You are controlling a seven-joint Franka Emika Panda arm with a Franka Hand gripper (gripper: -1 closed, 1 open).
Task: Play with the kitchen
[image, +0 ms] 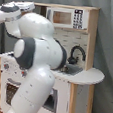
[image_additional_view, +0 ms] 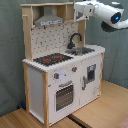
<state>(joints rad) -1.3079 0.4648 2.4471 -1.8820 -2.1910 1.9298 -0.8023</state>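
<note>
In the second exterior view the end effector (image_additional_view: 78, 8) sits at the top of the toy kitchen (image_additional_view: 60, 75), at the right end of its upper shelf, beside the grey hood (image_additional_view: 49, 21). Whether its fingers are spread or closed cannot be told, and nothing can be made out in its hold. Behind it the white arm (image_additional_view: 107, 12) runs off toward the second exterior view's right, with a dark joint cap bearing a blue dot near the edge.

The kitchen stands on a wooden floor (image_additional_view: 100, 112) in front of a grey curtain (image_additional_view: 10, 55). Below the end effector, the black tap (image_additional_view: 74, 39) curves over the grey sink (image_additional_view: 80, 50), set in the white counter (image_additional_view: 97, 49). To the second exterior view's left of the sink lies the black hob (image_additional_view: 52, 59) with red rings. The pegboard back (image_additional_view: 55, 37) rises behind both. The oven door (image_additional_view: 64, 95) is on the front panel under the hob, with a narrow door (image_additional_view: 90, 74) beside it.

In the first exterior view the arm's bulky white links (image: 36, 65) fill the foreground and cover much of the kitchen; the tap (image: 75, 53), a rounded counter end (image: 93, 77) and a microwave-like panel (image: 64, 17) show past it.
</note>
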